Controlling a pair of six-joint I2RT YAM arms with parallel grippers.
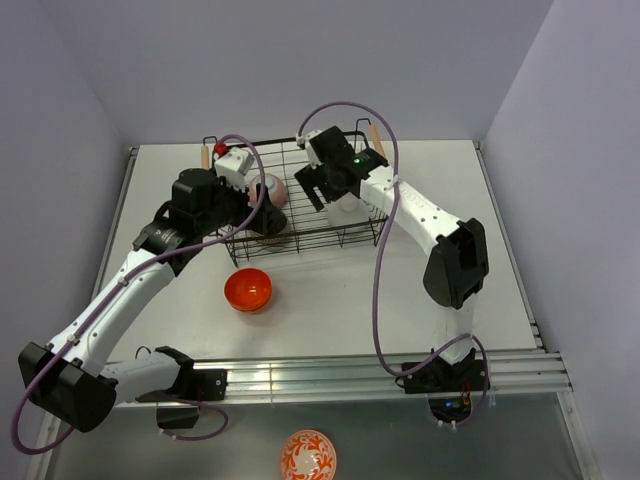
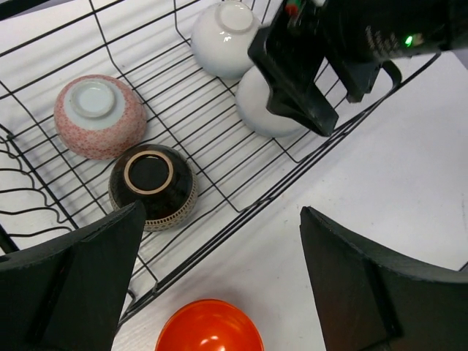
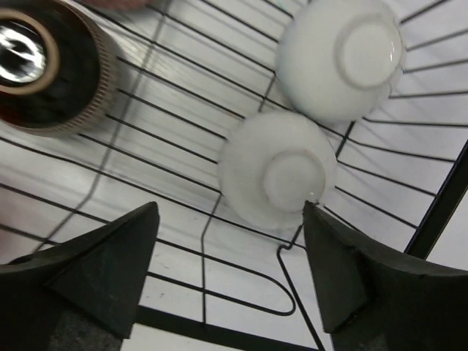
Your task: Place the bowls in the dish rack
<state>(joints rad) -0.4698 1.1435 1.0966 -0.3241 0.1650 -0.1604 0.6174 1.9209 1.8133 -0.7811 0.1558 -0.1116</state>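
Over the white table [image 1: 440, 180], our left gripper [image 2: 221, 219] and right gripper [image 3: 230, 212] both gape wide, holding nothing. Inside the dish rack [image 1: 310, 222] we count the pink bowl [image 2: 100, 117], dark bowl [image 2: 152, 186] and two white bowls [image 2: 223, 36], all upturned; the orange bowl [image 1: 248, 290] lies outside, yet to load.

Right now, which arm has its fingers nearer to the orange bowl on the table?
Left. The left fingers hang over the rack's near edge, just beyond the orange bowl. The right fingers are farther back, above the white bowls inside the rack.
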